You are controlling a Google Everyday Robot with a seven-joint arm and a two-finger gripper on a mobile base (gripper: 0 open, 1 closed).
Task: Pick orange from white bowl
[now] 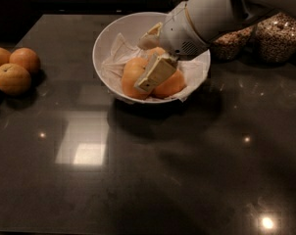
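The white robot pincer (149, 68) is being held low inside the large, glossy white bowl (119, 24) on the dark stone worktop (138, 175), against round oranges (130, 78) on crumpled white paper (116, 58), its jaws partly open and no orange visibly gripped, so a slipped orange or snagged paper is being risked.

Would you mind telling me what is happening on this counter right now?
The robot's arm reaches into the white bowl on the dark counter, its gripper down among the oranges inside. None has been lifted out yet. Other oranges sit at the counter's left edge, and jars of grain stand to the bowl's right.
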